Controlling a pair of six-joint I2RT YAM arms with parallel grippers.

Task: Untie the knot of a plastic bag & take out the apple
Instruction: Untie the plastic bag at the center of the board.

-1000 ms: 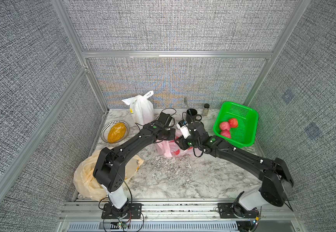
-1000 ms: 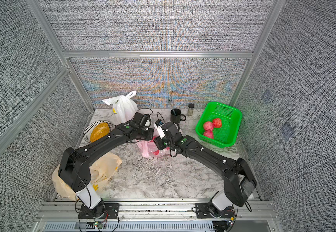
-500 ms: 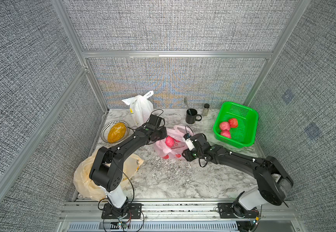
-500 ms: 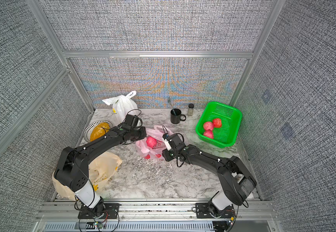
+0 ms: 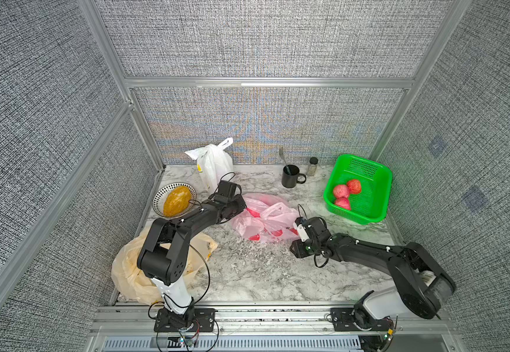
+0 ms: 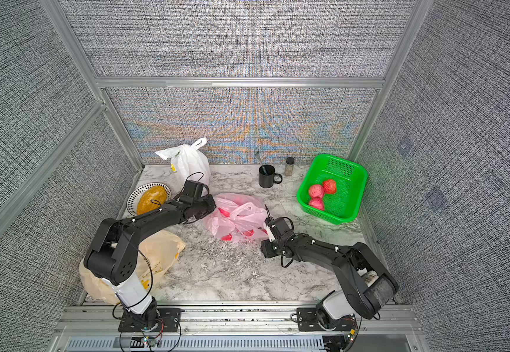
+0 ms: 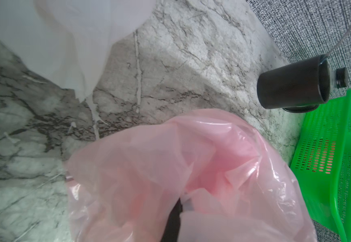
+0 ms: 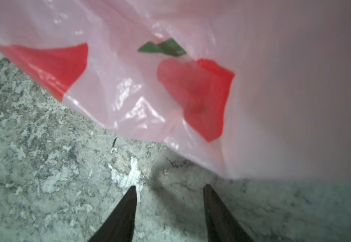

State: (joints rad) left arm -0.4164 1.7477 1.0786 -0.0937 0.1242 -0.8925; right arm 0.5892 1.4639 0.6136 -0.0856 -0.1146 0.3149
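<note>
So the left tool [image 5: 244, 206] is clenched on a fold of the pink plastic bag [image 5: 265, 224]. Film is bunched around its fingers [image 7: 173, 220], apparently so the mouth gets held up and open. The knot looks undone already. The apple [image 6: 223, 211] is taken to be the red lump just beyond that tool, inside the bag and mostly veiled. The right tool [image 8: 169, 188] is spread with nothing between its jaws, set low over bare bench [image 5: 247, 274] just short of the bag, probably lined up for reaching in.
</note>
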